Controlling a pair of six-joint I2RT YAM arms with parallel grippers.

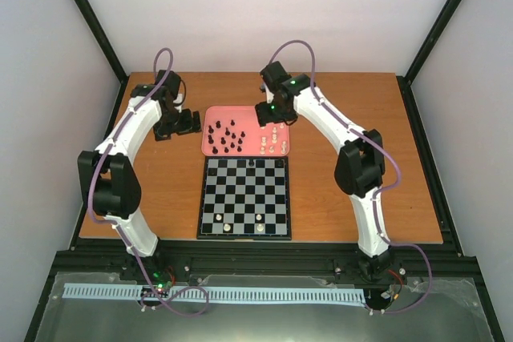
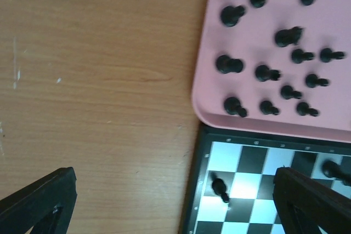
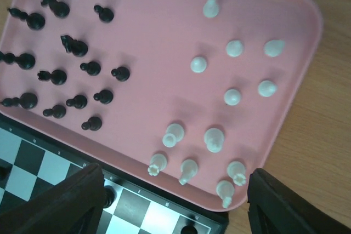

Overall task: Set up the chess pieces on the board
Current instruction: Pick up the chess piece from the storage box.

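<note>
Dark fingers of the right tool (image 3: 174, 190) stand wide apart with nothing between them. It is released, over the far half of the pink tray (image 3: 142, 36), where black chess pieces (image 3: 58, 76) cluster at one end and white chess pieces (image 3: 233, 97) at the other. Likewise spread and empty, the left tool (image 2: 174, 190) hangs over the wooden worktop (image 2: 98, 80) by the corner where tray and board meet. Against the tray's near edge lies the board (image 1: 244, 198) — a few black figures on its far row, two white on its near row.
</note>
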